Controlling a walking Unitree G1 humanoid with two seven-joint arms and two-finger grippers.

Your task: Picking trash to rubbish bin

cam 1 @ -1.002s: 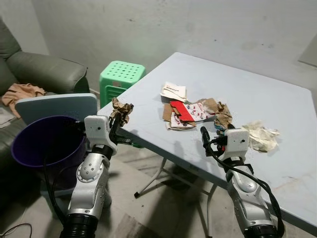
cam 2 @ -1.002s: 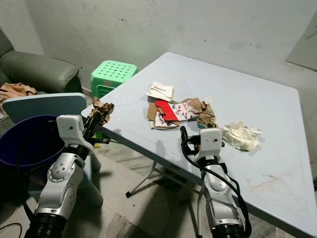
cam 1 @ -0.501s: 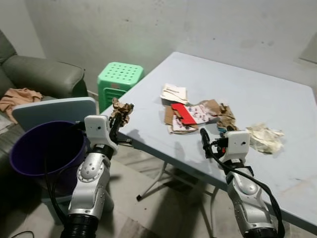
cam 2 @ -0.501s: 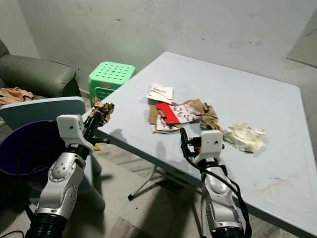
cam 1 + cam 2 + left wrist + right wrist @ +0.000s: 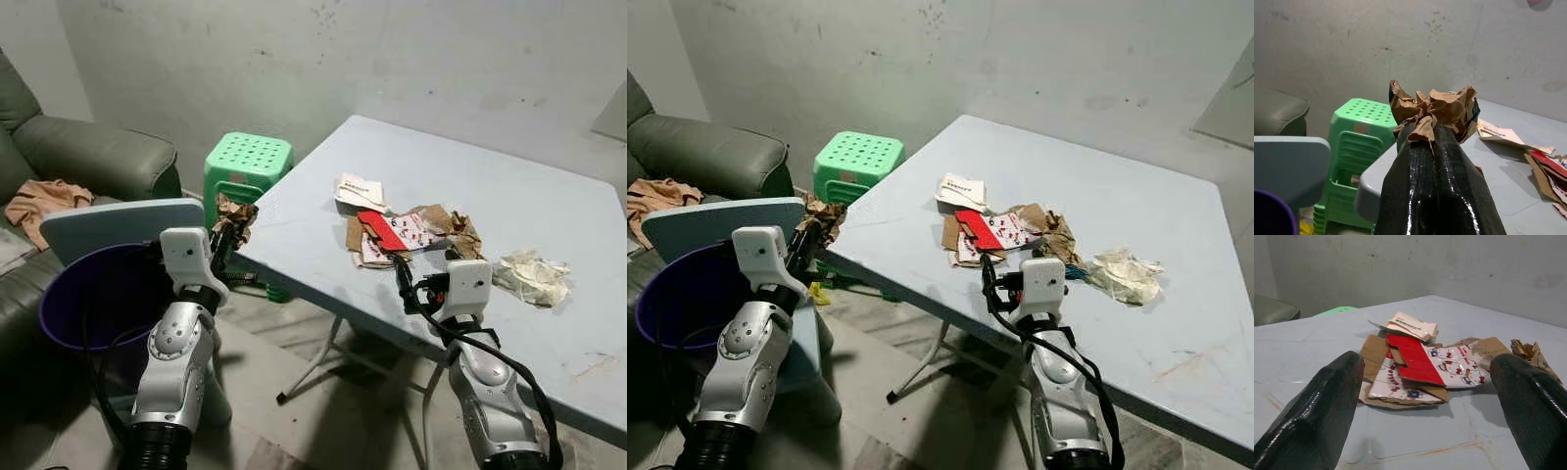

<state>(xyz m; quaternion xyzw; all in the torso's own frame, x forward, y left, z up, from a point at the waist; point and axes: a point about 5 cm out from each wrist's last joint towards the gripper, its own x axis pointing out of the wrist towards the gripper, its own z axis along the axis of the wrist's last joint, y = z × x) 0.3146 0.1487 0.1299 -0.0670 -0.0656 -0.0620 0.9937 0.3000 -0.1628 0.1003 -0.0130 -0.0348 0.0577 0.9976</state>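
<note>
Holding crumpled brown paper (image 5: 1432,110), left gripper (image 5: 227,233) nears purple bin (image 5: 73,323).

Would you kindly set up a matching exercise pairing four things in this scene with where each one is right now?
Things:
1. crumpled brown paper
2. purple bin
3. flattened printed carton
4. green stool

Places:
A. lying on the table
B. pinched in the left gripper
C. on the floor beside the table's corner
D. just left of the left arm

Pairs: 1-B, 2-D, 3-A, 4-C
</note>
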